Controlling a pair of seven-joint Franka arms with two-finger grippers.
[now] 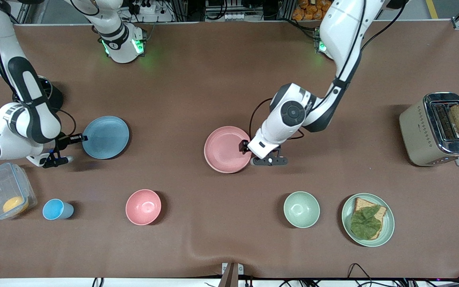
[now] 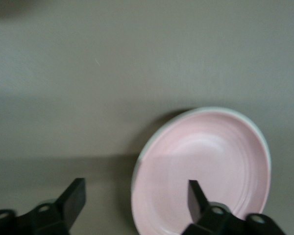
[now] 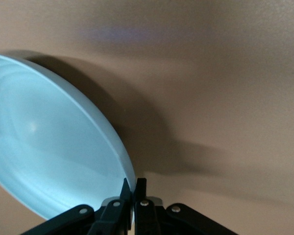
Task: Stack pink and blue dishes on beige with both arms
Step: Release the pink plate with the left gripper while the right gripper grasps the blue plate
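Blue plate [image 1: 105,137]: rim pinched in right gripper [image 3: 133,188], tilted off the table toward the right arm's end.
Pink plate [image 1: 225,149]: flat, well below the spread fingers of left gripper [image 2: 137,198].
Beige plate: not in view.
Risk: thin edge grip may let the blue plate swing or slip; pink rim may skid when clamped.

The front view looks steeply down from high across the table [image 1: 229,79], facing the arms' bases. Each wrist view sits close above one plate (both also seen from the front).
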